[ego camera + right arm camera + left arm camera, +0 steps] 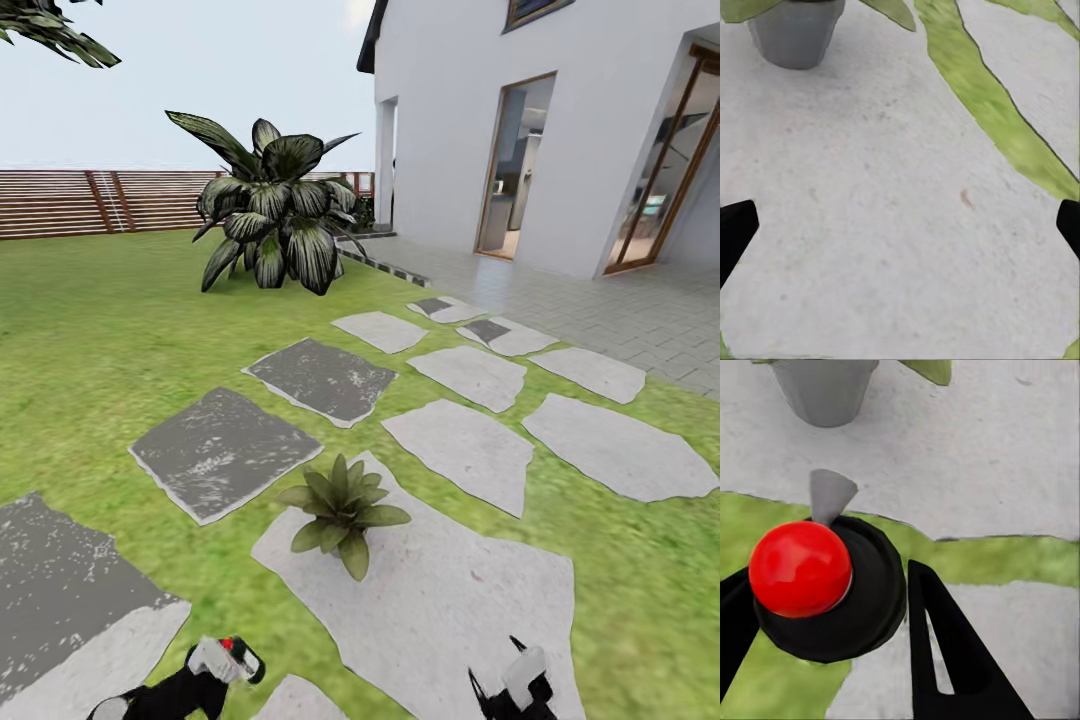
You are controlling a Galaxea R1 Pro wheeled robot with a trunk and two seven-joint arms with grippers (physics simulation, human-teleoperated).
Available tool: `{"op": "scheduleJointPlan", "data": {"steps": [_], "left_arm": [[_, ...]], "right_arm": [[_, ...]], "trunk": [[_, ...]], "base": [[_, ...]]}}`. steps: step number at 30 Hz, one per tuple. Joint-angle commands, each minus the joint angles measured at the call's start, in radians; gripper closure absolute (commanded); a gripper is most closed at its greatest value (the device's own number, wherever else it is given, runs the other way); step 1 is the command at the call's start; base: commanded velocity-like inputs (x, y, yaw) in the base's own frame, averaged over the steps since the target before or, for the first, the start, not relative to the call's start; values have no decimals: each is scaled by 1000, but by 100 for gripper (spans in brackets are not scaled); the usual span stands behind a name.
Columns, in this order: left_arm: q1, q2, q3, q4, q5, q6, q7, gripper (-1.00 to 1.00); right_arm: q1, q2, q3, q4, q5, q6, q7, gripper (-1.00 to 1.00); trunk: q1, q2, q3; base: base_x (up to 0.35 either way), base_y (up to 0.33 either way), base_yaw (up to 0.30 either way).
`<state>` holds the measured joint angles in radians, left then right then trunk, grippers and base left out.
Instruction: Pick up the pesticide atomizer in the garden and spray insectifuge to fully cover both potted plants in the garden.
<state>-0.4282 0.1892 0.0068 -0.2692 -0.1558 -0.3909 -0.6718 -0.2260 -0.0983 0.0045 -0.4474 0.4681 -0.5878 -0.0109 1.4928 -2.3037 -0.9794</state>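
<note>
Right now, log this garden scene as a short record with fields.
setting: lawn with stepping stones, white house, slatted fence
potted plant: in a grey pot, on a pale stepping stone ahead of the robot
left pincer: shut on the pesticide atomizer, red-topped
right pincer: open, nothing held, over the stone
large bush: near the house

You see rough, matt grey stepping stones (430, 590), a smooth matt pot (795, 31), a glossy red cap (800, 568) on the atomizer (228, 660), and matt black fingers (949, 660).
</note>
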Motion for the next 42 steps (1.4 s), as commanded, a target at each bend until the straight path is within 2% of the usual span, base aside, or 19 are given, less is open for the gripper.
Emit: {"op": "scheduleJointPlan", "data": {"steps": [1, 3, 4, 8, 11, 14, 17, 20, 23, 26, 30, 40, 41, 42], "left_arm": [[-25, 14, -12, 0, -33, 9, -64, 100], [-74, 29, -29, 0, -98, 42, -162, 100], [-105, 33, -35, 0, -157, 69, -212, 100], [-162, 26, -41, -7, -304, 151, -267, 100], [-190, 20, -42, -32, -384, 203, -302, 100], [-202, 8, -42, -73, -434, 230, -378, 100], [-206, 0, -42, -123, -456, 239, -449, 100], [-207, -8, -43, -143, -475, 242, -476, 100], [-189, -26, -40, -142, -492, 224, -458, 100], [-172, -43, -41, -145, -475, 222, -459, 100], [-157, -44, -41, -148, -454, 220, -463, 100], [-156, -54, -52, -151, -463, 187, -412, 100], [-157, -56, -53, -151, -464, 181, -406, 100], [-157, -59, -53, -151, -466, 176, -400, 100]], "right_arm": [[-7, 0, 0, -4, 35, 14, 39, -100], [-27, -1, -1, -12, 73, 46, 140, -100], [-47, -1, -1, -18, 87, 67, 216, -100], [-104, -2, -1, -24, 101, 110, 387, -100], [-150, -7, 0, -25, 103, 137, 514, -100], [-185, -8, -1, -26, 111, 153, 623, -100], [-205, -7, -1, -34, 125, 158, 664, -100], [-211, -1, 0, -48, 128, 160, 680, -100], [-214, 16, 17, -65, 129, 167, 697, -100], [-215, 33, 23, -64, 130, 155, 714, -100], [-215, 56, 14, -53, 133, 153, 706, -100], [-220, 112, 46, -78, 134, 156, 750, -100], [-220, 112, 46, -84, 134, 156, 756, 100], [-220, 113, 47, -90, 134, 156, 762, 100]], "trunk": [[0, 0, -1], [0, 0, -1], [0, 0, -1], [0, 0, -1], [0, 0, -1], [0, 0, -1], [0, 0, -1], [0, 0, -1], [0, 0, -1], [0, 0, -1], [0, 0, -1], [0, 0, -1], [0, 0, -1], [0, 0, -1]], "base": [[0, 0, 0], [0, 0, 0], [0, 0, 0], [0, 0, 0], [0, 0, 0], [0, 0, 0], [0, 0, 0], [0, 0, 0], [0, 0, 0], [0, 0, 0], [0, 0, 0], [0, 0, 0], [0, 0, 0], [0, 0, 0]]}}
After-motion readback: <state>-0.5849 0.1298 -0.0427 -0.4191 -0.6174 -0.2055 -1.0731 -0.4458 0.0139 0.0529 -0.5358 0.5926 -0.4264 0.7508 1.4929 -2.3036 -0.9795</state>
